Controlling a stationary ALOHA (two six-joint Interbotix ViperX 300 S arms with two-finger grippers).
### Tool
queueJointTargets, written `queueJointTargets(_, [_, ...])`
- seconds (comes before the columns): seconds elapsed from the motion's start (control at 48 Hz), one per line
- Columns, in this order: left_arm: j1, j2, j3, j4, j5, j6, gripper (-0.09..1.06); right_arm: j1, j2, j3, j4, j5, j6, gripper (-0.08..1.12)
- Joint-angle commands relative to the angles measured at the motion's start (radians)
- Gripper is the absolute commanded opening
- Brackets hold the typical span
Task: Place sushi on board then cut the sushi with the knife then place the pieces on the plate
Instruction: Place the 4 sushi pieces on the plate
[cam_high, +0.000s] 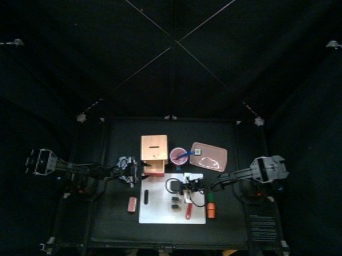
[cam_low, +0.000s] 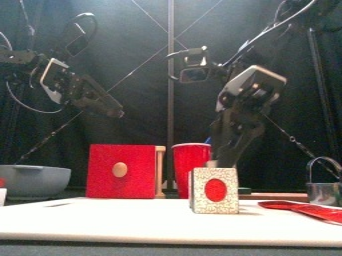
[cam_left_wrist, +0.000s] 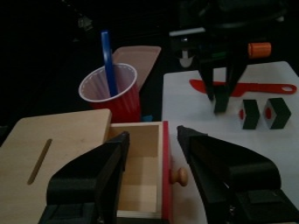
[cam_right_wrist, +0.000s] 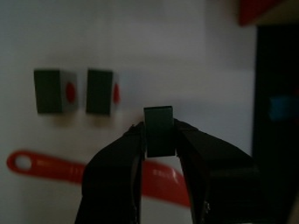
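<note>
Right end effector clamped on sushi piece, frame centre, over white board | red knife lower left | left end effector apart above wooden box.

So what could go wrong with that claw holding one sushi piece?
The right claw pinches the sushi piece with its tips only, so it might slip or twist on the way to the pink tray. The two other pieces stand close by on the white board; a careless move could knock them.
</note>
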Motion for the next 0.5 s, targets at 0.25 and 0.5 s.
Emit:
queueJointTargets(0.25, [0.003,-0.005,-0.006,0.002,-0.005,0.0,0.85,-0.163,-0.403,0.155,0.008,0.193,0.006,0.59])
queueJointTargets(0.5, [0.008,-0.005,-0.006,0.002,-0.005,0.0,0.85,-0.422,-0.572,0.344,0.002,0.135,0.003,0.59])
